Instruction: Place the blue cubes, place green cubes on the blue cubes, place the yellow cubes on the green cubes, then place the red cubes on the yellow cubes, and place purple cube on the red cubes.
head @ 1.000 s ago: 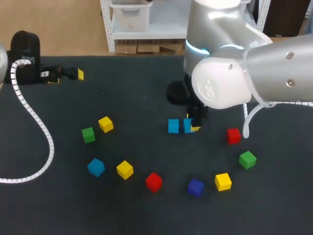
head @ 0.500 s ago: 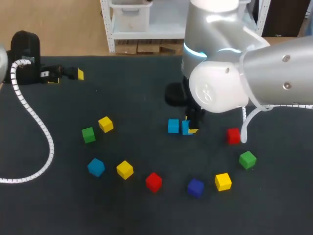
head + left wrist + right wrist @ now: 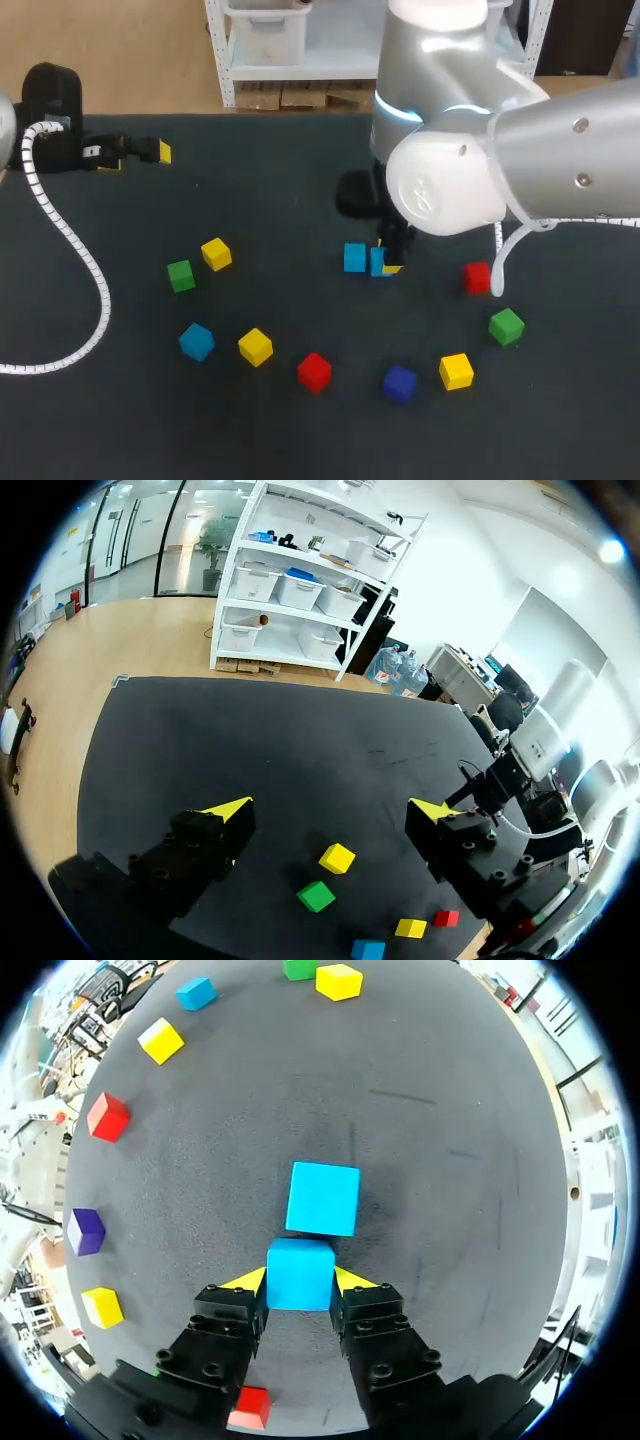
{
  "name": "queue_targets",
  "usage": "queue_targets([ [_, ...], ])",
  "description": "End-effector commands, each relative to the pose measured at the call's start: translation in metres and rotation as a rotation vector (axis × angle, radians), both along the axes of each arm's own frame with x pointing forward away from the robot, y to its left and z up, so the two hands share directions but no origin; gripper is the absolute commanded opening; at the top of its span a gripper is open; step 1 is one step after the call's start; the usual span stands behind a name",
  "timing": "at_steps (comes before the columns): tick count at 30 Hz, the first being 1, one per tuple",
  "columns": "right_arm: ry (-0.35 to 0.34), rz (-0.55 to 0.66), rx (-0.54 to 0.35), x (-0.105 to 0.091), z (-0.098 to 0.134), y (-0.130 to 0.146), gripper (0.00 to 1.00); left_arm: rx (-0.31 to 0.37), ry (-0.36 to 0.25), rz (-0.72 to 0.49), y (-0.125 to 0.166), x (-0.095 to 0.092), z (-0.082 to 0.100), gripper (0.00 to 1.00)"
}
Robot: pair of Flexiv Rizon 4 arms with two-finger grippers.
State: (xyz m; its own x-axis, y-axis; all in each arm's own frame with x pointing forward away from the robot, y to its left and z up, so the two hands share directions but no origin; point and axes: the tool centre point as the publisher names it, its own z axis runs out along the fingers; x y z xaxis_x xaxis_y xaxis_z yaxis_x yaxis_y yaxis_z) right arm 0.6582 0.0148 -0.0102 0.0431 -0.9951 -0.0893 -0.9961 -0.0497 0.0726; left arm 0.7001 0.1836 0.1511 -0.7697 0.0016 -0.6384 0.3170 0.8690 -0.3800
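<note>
Now | right end effector (image 3: 300, 1280) pointing down, clamping blue cube (image 3: 300, 1265) | left end effector (image 3: 330, 808) released, tilted downward

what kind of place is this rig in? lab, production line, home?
Probably a robotics lab bench: a dark-topped table, loose coloured blocks like a red cube and a purple cube, and the right tool shut on a blue cube.

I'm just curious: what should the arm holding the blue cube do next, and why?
Probably open the right gripper and let go: its blue cube already seems to rest beside the other blue cube, as the bottom layer.
</note>
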Motion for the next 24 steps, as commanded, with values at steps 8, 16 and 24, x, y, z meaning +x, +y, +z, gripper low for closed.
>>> queue_targets([
  [8, -0.008, -0.011, 0.003, 0.0075, -0.0012, 0.0009, 0.00, -0.005, -0.004, -0.002, 0.0010, -0.0004, -0.0010, 1.00],
  [16, -0.008, -0.008, -0.002, 0.0085, -0.0018, -0.0001, 0.00, -0.005, -0.004, -0.002, 0.0010, -0.0004, -0.0010, 1.00],
  [24, -0.009, -0.005, -0.006, 0.0082, -0.0021, -0.0011, 0.20, -0.005, -0.004, -0.002, 0.0010, -0.0004, -0.0010, 1.00],
])
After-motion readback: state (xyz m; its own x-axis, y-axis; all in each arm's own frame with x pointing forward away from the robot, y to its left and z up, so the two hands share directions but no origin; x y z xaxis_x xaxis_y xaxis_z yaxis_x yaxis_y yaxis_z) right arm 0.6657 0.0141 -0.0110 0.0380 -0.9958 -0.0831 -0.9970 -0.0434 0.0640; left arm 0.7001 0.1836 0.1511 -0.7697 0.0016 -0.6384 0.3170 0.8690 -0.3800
